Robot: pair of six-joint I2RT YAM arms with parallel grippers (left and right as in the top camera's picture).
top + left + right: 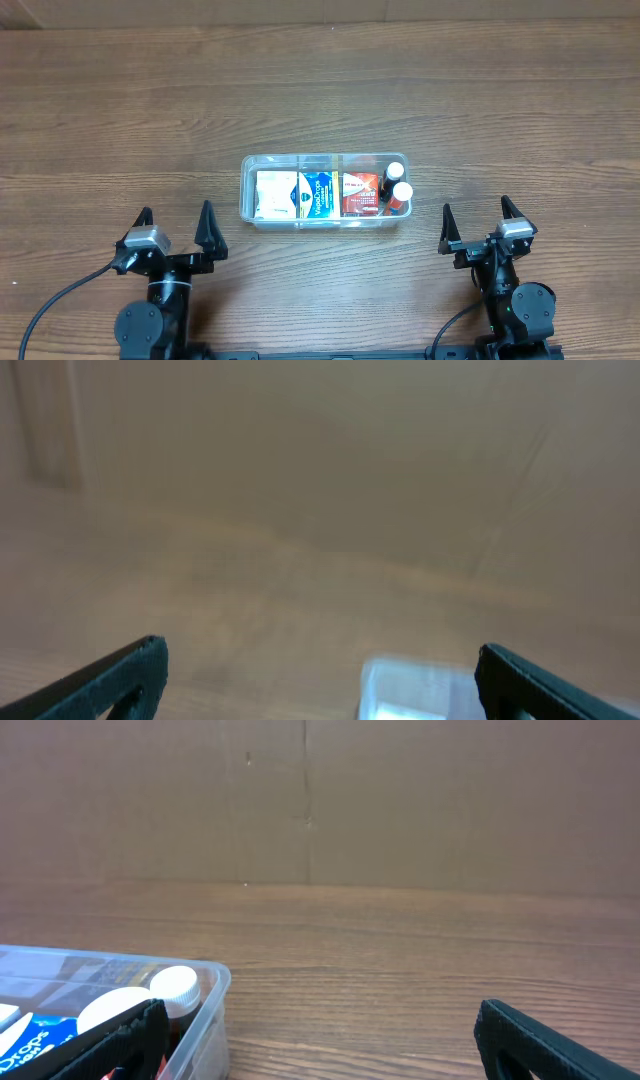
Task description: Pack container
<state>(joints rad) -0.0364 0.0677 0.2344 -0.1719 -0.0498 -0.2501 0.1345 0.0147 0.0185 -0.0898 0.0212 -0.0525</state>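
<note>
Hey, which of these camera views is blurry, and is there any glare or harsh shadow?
Overhead: sharp and evenly lit, the container crisp, shadows soft, no strong glare. Left wrist: out of focus throughout, the container just a pale smudge at the bottom edge. Right wrist: crisp, with the table grain and the container's corner clear.

On my overhead feed I see a brown wood-grain table (320,90). Near its middle, small cardboard boxes sit in a row: a white box (272,194), a blue-and-white box (317,195) at its 3 o'clock, then a red-and-orange box (358,194). At that one's 3 o'clock stands a dark white-capped bottle (402,190), with a second white-capped bottle (395,171) at its 6 o'clock. A brown cardboard wall (320,800) backs the table.
</note>
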